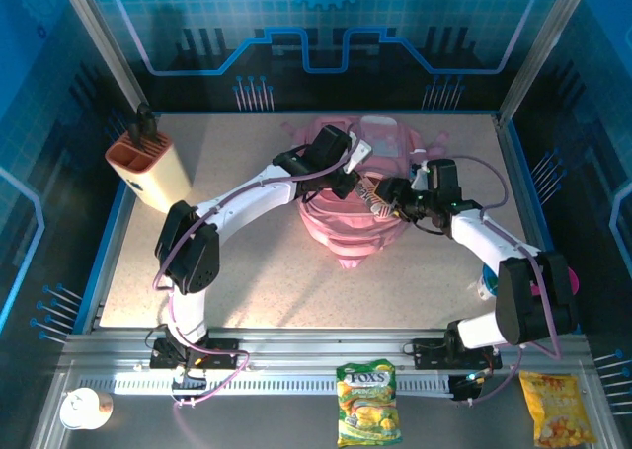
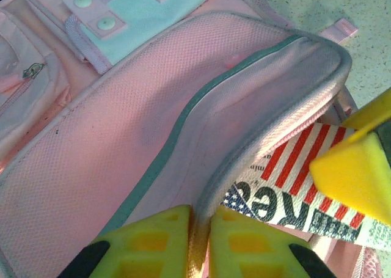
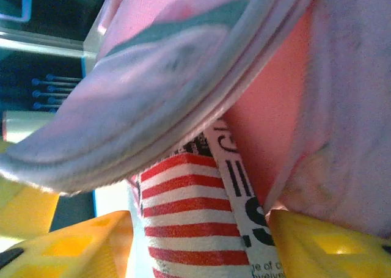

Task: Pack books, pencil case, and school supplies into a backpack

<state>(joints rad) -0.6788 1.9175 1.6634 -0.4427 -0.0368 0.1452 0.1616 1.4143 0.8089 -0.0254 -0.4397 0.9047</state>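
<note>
Here, left claw [image 2: 198,238] clamps the backpack [image 2: 122,156] rim, right claw [image 3: 195,244] parted around the striped pencil case [image 3: 183,211]

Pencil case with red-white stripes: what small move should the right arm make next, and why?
Probably push it slightly deeper: the striped soft pencil case lies only partly under the rim of the pink fabric backpack, which the left jaws pinch.

the backpack [image 2: 153,125] hides part of the pencil case [image 2: 293,171].
</note>
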